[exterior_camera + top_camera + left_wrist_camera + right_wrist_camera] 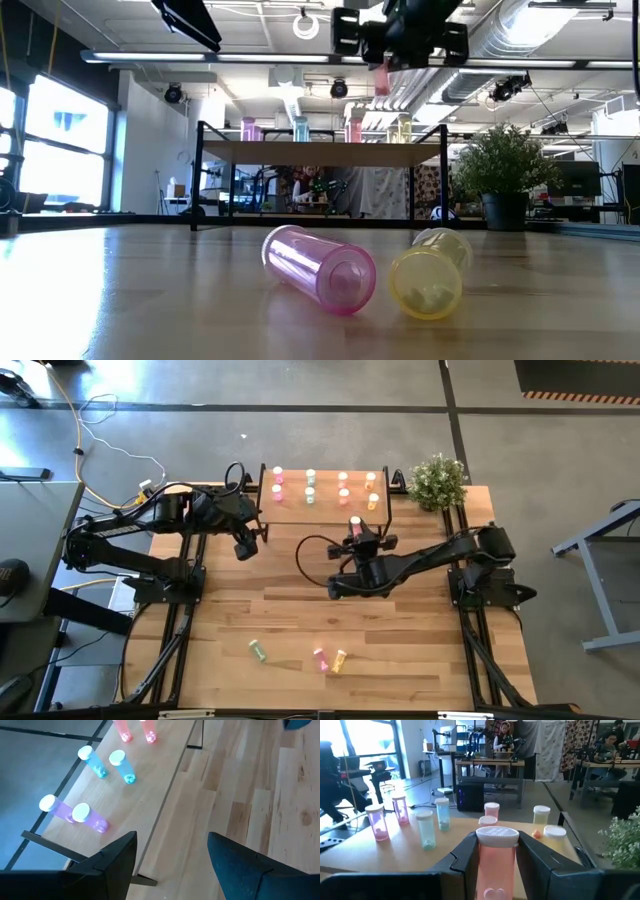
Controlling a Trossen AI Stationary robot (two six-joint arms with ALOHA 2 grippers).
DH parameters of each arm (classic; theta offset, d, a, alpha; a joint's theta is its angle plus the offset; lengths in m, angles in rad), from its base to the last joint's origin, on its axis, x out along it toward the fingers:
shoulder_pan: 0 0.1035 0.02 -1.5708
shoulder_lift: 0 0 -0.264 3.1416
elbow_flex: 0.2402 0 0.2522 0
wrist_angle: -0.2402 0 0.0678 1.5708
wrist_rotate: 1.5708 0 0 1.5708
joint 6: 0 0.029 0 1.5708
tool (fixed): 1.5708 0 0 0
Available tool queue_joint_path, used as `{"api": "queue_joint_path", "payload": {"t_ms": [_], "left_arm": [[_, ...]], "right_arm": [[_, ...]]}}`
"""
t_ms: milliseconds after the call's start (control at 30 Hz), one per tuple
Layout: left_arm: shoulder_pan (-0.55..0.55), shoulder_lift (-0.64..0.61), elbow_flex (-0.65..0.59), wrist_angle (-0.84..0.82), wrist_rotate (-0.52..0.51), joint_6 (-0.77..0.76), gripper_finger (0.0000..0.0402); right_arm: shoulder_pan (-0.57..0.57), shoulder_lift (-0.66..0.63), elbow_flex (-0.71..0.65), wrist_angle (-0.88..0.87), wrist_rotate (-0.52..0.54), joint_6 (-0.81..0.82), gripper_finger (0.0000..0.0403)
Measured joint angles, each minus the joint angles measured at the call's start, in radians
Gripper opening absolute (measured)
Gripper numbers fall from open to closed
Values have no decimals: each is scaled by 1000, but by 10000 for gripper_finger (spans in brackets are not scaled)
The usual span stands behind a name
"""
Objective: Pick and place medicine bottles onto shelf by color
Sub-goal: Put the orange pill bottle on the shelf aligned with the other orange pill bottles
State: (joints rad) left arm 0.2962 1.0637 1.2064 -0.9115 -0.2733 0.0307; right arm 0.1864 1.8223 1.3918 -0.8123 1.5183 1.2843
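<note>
The shelf (325,508) stands at the table's far edge and carries upright medicine bottles in pairs: pink (278,483), green (311,486), red-orange (343,486) and yellow (372,490). My right gripper (355,532) hovers just before the shelf's near edge, above its level, shut on a red-orange bottle (497,865) with a pale cap. My left gripper (245,546) stands open above the table near the shelf's left end, with nothing between its fingers (117,855). A green (258,650), a pink (320,658) and a yellow bottle (340,660) lie on their sides near the front edge. My right gripper pinches the red-orange bottle's body (496,870), just below the cap (497,836), between its two fingers (465,852). The fingers come level from the table's near side, pointing at the shelf. The bottle stands upright, cap up, lifted clear (382,75) above the shelf top.
A potted plant (438,482) stands at the far right, beside the shelf's right end. Bare wood lies between the shelf and the lying bottles. People and desks show in the room beyond the table.
</note>
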Motion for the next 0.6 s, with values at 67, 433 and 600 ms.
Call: {"api": "queue_joint_path", "payload": {"t_ms": [67, 433, 600], "left_arm": [[0, 0, 0, 0, 0, 5, 234], [0, 0, 0, 46, -82, 44, 234], [0, 0, 0, 55, -81, 44, 234]], "right_arm": [[-1, 23, 0, -2, 1, 21, 103], [-52, 91, 0, -46, 54, 281, 103], [-59, 84, 0, -85, 54, 283, 103]]}}
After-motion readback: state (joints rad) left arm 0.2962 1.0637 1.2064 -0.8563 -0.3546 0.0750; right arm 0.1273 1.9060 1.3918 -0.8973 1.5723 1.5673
